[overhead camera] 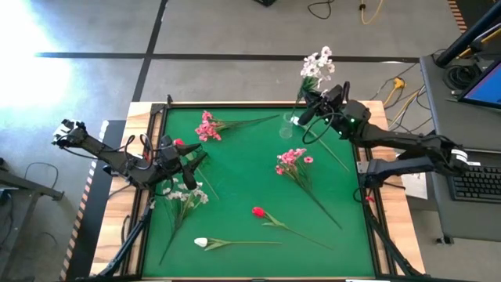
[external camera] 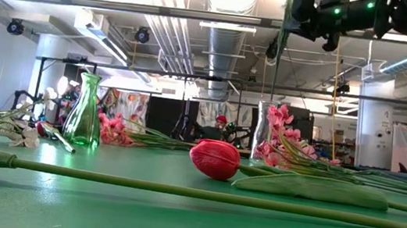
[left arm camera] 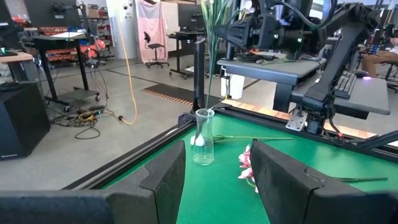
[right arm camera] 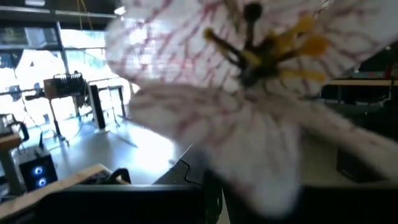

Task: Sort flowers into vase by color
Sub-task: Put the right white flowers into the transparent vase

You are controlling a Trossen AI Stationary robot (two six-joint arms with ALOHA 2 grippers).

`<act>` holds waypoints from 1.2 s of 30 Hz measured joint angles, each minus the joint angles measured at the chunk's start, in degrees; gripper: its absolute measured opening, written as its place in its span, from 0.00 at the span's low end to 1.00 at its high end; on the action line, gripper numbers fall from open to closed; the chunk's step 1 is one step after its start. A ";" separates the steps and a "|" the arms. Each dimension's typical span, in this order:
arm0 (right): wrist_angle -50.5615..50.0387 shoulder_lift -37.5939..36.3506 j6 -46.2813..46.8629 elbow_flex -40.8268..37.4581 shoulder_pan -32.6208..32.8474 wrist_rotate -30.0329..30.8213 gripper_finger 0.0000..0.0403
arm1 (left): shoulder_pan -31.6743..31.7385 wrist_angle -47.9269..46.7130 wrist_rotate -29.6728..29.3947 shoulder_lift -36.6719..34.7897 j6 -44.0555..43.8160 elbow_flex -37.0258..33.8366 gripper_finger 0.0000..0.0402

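My right gripper (overhead camera: 307, 110) is shut on a white flower spray (overhead camera: 317, 65) above the clear vase (overhead camera: 287, 125) at the table's far right. The spray's stem (left arm camera: 208, 68) runs down into that vase (left arm camera: 203, 137). A blossom (right arm camera: 249, 93) fills the right wrist view. My left gripper (left arm camera: 214, 158) stands open and empty at the table's left, pointing level toward the clear vase. On the green mat lie two pink clusters (overhead camera: 207, 125) (overhead camera: 291, 160), a red tulip (overhead camera: 258, 211), a white bud (overhead camera: 202, 243) and a white spray (overhead camera: 186, 196). A green vase (external camera: 84, 110) stands at the left. My right gripper pinches the white spray's stem (external camera: 279, 49) between its two fingers, below the blossoms. The fingers come about level from the table's right side and lie across the stem. The stem hangs nearly upright below the fingers, its lower end inside the clear vase.
A raised frame (overhead camera: 258, 104) borders the mat. Right of the table are a keyboard (overhead camera: 477, 184) and a desk with a screen (overhead camera: 485, 78). Cables (overhead camera: 395, 86) lie on the floor beyond the far edge. Bare mat shows at the centre and near right.
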 joint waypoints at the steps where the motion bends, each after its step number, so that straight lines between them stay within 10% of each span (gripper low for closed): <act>1: 0.59 0.30 0.03 -0.24 -0.15 0.01 0.06 | 0.00 -0.06 0.00 0.00 0.00 0.00 0.42; 18: 0.62 4.10 3.96 -0.31 -0.49 -0.01 0.08 | 0.00 -0.21 -0.02 0.00 0.00 0.00 0.42; 36: -6.83 4.09 7.73 -0.29 -0.49 -0.02 0.37 | 0.00 -0.64 -0.02 -0.01 0.00 0.02 0.42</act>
